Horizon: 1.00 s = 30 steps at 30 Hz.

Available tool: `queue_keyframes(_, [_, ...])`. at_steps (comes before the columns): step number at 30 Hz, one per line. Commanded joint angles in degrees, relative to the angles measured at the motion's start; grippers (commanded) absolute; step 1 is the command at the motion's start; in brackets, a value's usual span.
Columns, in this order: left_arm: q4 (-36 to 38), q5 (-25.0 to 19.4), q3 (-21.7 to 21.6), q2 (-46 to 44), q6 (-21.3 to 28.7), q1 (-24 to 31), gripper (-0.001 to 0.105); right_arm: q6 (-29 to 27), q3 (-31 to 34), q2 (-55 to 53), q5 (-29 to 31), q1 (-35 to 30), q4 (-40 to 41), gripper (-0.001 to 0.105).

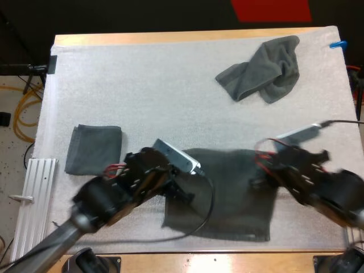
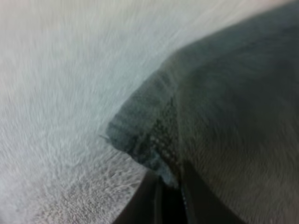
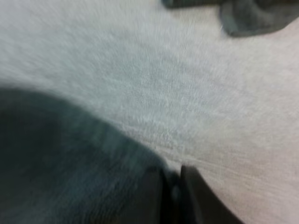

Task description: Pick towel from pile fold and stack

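A dark grey-green towel hangs from both grippers above the white mat near the front edge. My left gripper sits at the towel's left side. In the left wrist view, the left gripper is shut on a raised corner of the towel. My right gripper is at the towel's right far corner. In the right wrist view, the right gripper pinches the edge of the towel. A crumpled towel lies at the far right. It also appears beyond the right gripper as the crumpled towel.
A folded towel rests on the mat at the left. A ribbed metal rail lies off the mat's left edge. Open mat stretches across the middle and far left.
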Motion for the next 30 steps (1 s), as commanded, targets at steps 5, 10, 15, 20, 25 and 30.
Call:
queue_keyframes(5, [-21.08, -0.67, 9.7, 6.45, 3.32, 7.28, 0.0, -2.78, 3.23, 11.13, -1.89, -6.76, -18.76, 0.0])
queue_keyframes(10, [-35.75, 7.18, 11.06, 15.5, 10.7, 14.25, 0.0, -6.34, 3.16, 20.13, -3.27, -10.49, -29.59, 0.0])
queue_keyframes(15, [-46.6, 8.42, 11.06, 24.73, 10.99, 20.54, 0.0, -6.44, 3.16, 27.52, -3.76, -14.07, -39.99, 0.0])
queue_keyframes(20, [-53.83, 12.5, 10.91, 30.29, 10.99, 24.94, 0.0, -6.44, 3.07, 32.0, -5.18, -16.81, -45.48, 0.0])
queue_keyframes(25, [-61.17, 13.89, 10.9, 33.95, 11.12, 27.25, 0.0, -6.44, 3.07, 35.0, -5.69, -18.45, -50.91, 0.0])
queue_keyframes(30, [-62.72, 13.48, 10.37, 35.41, 11.48, 27.93, 0.0, -6.56, 3.07, 36.98, -5.71, -19.34, -55.26, 0.0])
